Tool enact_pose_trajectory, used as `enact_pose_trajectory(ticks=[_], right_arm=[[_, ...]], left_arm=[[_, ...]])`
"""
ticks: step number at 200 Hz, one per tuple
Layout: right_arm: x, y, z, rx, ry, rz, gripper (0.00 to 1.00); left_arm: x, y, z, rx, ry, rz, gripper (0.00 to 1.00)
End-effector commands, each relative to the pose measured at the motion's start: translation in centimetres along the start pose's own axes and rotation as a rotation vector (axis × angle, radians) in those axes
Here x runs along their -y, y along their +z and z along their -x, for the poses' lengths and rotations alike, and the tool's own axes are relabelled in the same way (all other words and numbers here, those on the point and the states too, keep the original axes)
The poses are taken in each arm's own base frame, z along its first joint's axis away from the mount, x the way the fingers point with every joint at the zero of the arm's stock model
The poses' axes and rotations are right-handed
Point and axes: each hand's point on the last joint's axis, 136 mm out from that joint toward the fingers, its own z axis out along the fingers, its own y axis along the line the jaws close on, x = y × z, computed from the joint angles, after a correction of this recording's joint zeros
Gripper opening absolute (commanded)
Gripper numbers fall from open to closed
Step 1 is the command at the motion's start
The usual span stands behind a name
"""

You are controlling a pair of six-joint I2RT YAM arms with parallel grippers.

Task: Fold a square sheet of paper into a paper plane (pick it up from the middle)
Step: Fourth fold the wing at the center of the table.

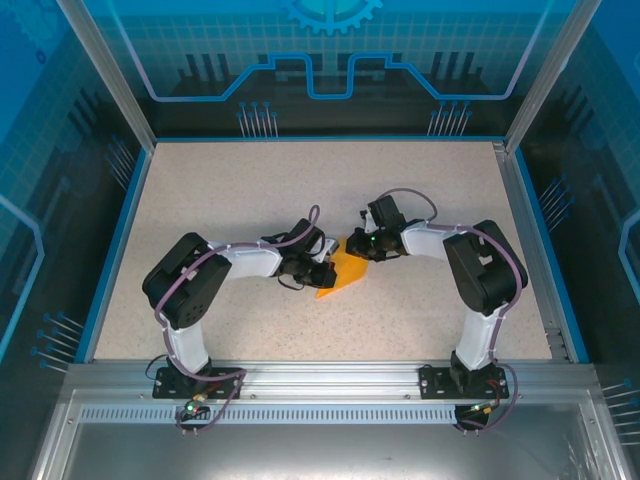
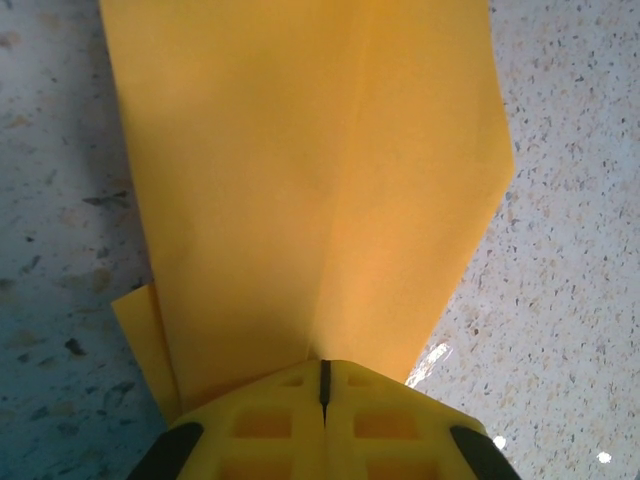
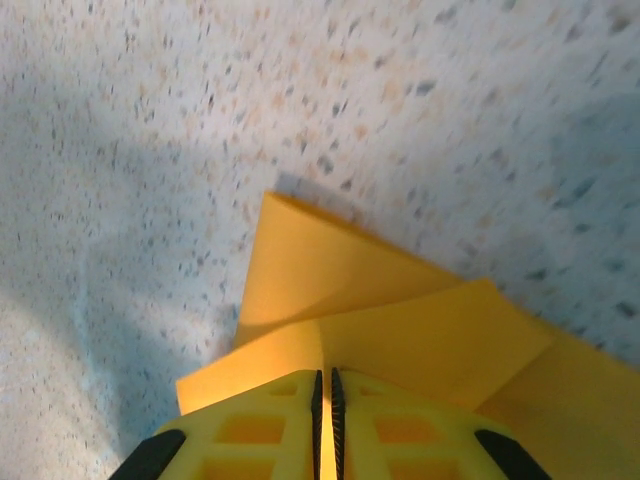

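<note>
The paper plane [image 1: 342, 278] is plain orange-yellow, and the worktop [image 1: 250, 190] is beige with fine dark speckles, edged in blue.

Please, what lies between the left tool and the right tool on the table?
The partly folded sheet of paper lies there, as the top external view shows. The left tool and right tool are both shut on it.

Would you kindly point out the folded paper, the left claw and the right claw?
folded paper [image 2: 250, 170]: left wrist view, on its flat upper face.
left claw [image 2: 324, 375]: left wrist view, between its shut fingertips.
right claw [image 3: 326, 385]: right wrist view, between its fingertips pinching the paper.
</note>
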Motion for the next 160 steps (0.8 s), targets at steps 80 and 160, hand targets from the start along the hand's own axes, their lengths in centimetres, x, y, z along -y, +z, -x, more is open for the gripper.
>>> enact_pose_trajectory(ticks=[80,160], right_arm=[[5.6,0.3,4.2,0.040,0.053,-0.108,0.13],[7.7,-1.5,7.4,0.094,0.089,-0.098,0.13]], left_arm=[[-4.5,1.9,-6.6,-0.171,-0.043,0.096,0.03],[-4.2,1.9,-6.9,-0.183,-0.046,0.074,0.03]])
